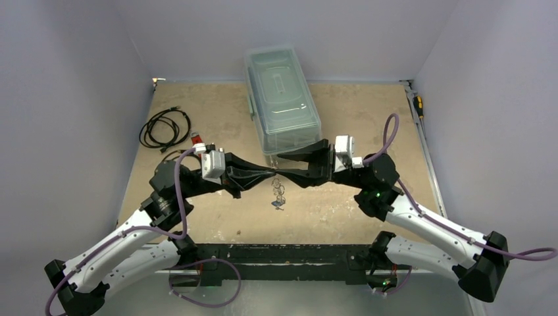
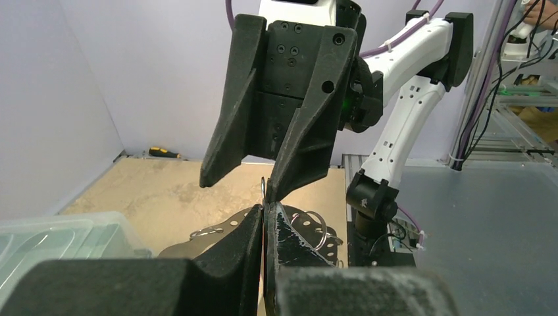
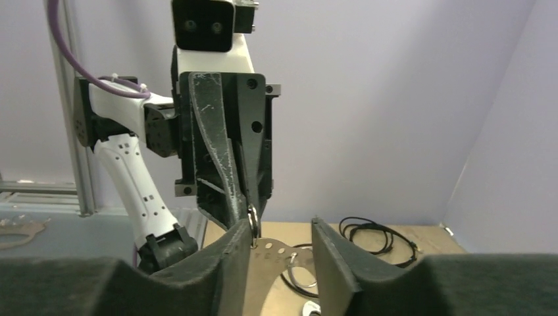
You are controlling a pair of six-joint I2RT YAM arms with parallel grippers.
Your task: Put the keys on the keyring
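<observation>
- The left hand (image 2: pixel 265 222) has its black fingers (image 2: pixel 230 253) pressed together, pinching a small wire ring at the top of the large, thin, silvery oval keyring (image 3: pixel 271 250). The loop hangs below that hand, over the tan table (image 1: pixel 368 118).
- The right hand (image 3: pixel 279 232) meets it tip to tip with its fingers spread and grips nothing. One fingertip (image 2: pixel 279 185) sits just beside the pinched ring, and the other stands well apart.
- Under both hands, at the low end of the dangling loop, is a tiny key with a blue plastic head (image 1: pixel 278 205). It is too small to tell whether it is threaded on. I can't pick out a green one.
- I'd judge this a regrip between the hands.
  - The left should hold its pinch firm and steady so the loop doesn't swing.
  - The right should settle on one of the small wire rings (image 2: pixel 317 232) below its partner.
  - It should close only once the thin metal lies squarely between the pads, since such a slim edge could easily slip out.
</observation>
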